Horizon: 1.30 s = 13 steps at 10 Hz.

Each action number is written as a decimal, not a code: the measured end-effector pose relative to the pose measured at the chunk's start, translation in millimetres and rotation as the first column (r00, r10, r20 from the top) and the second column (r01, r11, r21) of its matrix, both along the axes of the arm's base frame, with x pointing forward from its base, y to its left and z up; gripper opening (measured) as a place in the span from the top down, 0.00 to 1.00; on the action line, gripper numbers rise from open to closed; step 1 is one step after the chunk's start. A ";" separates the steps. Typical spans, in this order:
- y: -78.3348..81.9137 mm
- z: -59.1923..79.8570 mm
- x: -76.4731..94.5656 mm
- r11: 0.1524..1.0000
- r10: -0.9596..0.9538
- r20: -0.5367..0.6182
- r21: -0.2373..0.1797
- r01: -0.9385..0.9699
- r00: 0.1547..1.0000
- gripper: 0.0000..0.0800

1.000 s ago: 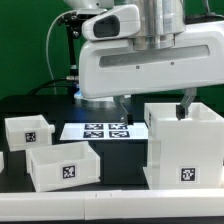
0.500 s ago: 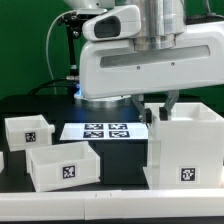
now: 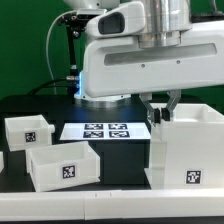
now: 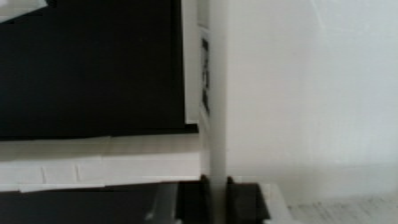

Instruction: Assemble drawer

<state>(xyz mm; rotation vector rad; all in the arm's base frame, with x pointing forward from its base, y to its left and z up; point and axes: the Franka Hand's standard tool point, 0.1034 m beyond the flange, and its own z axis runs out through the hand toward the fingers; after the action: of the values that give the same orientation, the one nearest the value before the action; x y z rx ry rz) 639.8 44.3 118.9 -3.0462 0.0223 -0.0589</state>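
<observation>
The tall white drawer casing [image 3: 190,150] stands at the exterior view's right, with a marker on its front. My gripper [image 3: 160,112] comes down from above and is shut on the casing's upper wall edge at its near-left corner. In the wrist view the thin white wall [image 4: 214,100] runs straight into the gripper [image 4: 217,200], with dark fingers [image 4: 251,202] pressed on both sides of it. Two white shallow trays lie at the left, one further back [image 3: 28,130] and one open-topped in front [image 3: 65,165].
The marker board [image 3: 105,130] lies flat on the black table between the trays and the casing. The arm's large white body [image 3: 150,60] hangs over the middle. Another white part edge shows at the far left [image 3: 3,160].
The fingers, spread wide a second ago, have closed in on the casing's wall. The casing has shifted slightly toward the exterior view's right.
</observation>
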 end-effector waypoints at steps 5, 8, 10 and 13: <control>-3.5 -3.6 2.5 1.000 -0.004 -0.001 0.001 0.004 1.000 0.96; -9.8 3.9 2.0 0.998 0.069 -0.001 -0.006 -0.069 0.998 0.69; -51.1 23.7 -1.3 0.979 0.206 0.007 -0.016 -0.205 0.979 0.46; -62.2 18.4 -7.1 0.936 0.351 0.009 -0.021 -0.351 0.936 0.20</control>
<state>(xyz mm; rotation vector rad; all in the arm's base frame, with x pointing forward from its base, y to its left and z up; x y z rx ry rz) 632.7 -17.9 137.3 -3.0146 -0.5254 -0.0522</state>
